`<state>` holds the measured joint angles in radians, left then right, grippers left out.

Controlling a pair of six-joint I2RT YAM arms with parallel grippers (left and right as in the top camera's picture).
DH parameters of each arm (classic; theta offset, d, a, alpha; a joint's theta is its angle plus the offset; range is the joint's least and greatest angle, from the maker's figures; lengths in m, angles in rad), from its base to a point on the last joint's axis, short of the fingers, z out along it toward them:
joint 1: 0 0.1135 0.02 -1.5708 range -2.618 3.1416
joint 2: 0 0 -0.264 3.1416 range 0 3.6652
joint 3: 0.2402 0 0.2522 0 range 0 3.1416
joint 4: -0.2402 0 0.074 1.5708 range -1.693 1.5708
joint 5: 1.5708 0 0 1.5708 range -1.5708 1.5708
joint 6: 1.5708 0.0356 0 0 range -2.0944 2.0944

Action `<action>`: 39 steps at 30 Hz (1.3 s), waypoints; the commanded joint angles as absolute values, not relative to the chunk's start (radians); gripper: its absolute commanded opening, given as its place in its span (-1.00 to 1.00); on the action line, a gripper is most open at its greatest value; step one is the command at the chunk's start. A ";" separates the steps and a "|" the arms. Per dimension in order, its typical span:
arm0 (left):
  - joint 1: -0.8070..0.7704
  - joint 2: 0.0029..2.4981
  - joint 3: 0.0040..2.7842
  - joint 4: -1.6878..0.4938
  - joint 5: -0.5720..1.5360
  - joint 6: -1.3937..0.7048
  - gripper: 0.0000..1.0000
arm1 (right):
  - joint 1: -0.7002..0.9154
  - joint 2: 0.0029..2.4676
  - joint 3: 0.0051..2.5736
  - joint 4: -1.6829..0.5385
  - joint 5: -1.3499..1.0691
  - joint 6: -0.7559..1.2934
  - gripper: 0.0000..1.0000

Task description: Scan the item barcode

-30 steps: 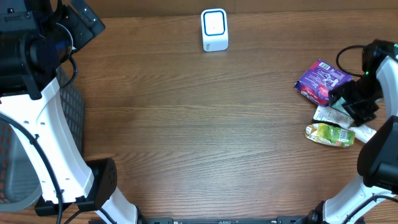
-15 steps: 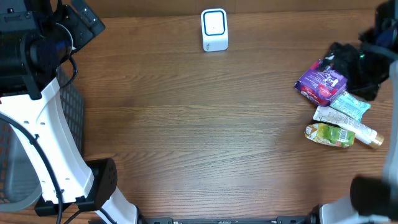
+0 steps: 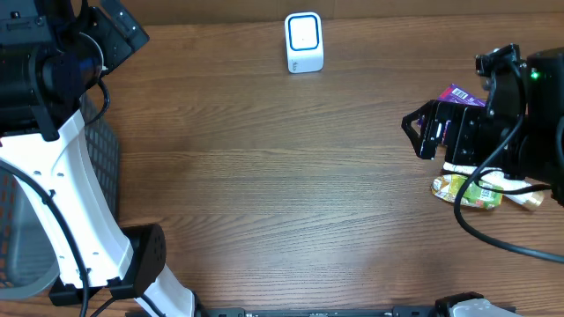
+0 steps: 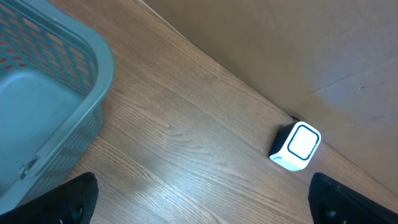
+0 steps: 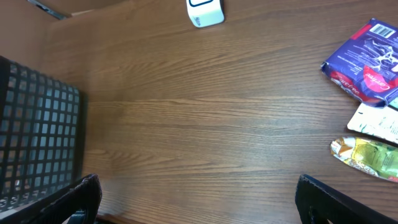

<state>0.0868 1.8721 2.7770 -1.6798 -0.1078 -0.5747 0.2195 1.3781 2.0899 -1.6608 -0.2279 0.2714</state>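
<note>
Four small packs lie together at the right edge of the table (image 3: pixel 264 194): a purple packet (image 5: pixel 367 68), a light-blue packet, a white tube (image 5: pixel 380 124) and a green pouch (image 5: pixel 368 157). None of them is lifted. The scanner (image 3: pixel 304 41), a white cube with a blue-rimmed window, stands at the middle of the far edge.

The right gripper (image 5: pixel 196 190) hangs over the wood just left of the packs, its fingers spread wide and empty. The left gripper (image 4: pixel 205 202) is likewise spread and empty at the far left corner, near the grey basket (image 4: pixel 56 93).

The step in hand looks like picking one pack. The green pouch, nearest the front edge, seems easiest to reach. It would be best pinched by an edge so the fingers do not cover its printed code, which is too small to locate from here. It should then be carried to the scanner with the code facing the window.
</note>
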 commanded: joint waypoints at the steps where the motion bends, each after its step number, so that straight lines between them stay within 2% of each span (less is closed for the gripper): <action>1: 0.084 1.870 2.778 -1.679 -0.107 -0.583 0.99 | 0.225 1.383 2.098 -1.650 -0.211 0.260 1.00; 6: 0.084 1.870 2.778 -1.679 -0.106 -0.583 0.99 | 0.225 1.408 2.089 -1.555 -0.095 0.260 1.00; 11: 0.084 1.870 2.778 -1.679 -0.106 -0.583 0.99 | 0.225 1.369 1.932 -1.257 -0.020 0.258 1.00; 17: 0.084 1.870 2.778 -1.679 -0.106 -0.583 0.99 | 0.196 1.157 1.525 -0.793 -0.025 0.257 1.00; 21: 0.084 1.870 2.778 -1.679 -0.107 -0.583 0.99 | 0.149 0.986 1.266 -0.623 -0.027 0.249 1.00; 29: 0.083 1.870 2.778 -1.679 -0.106 -0.583 0.99 | 0.080 0.593 0.729 -0.272 -0.027 0.047 1.00; 39: 0.086 1.874 2.778 -1.679 -0.107 -0.583 0.99 | 0.050 0.244 0.193 0.105 -0.032 0.044 1.00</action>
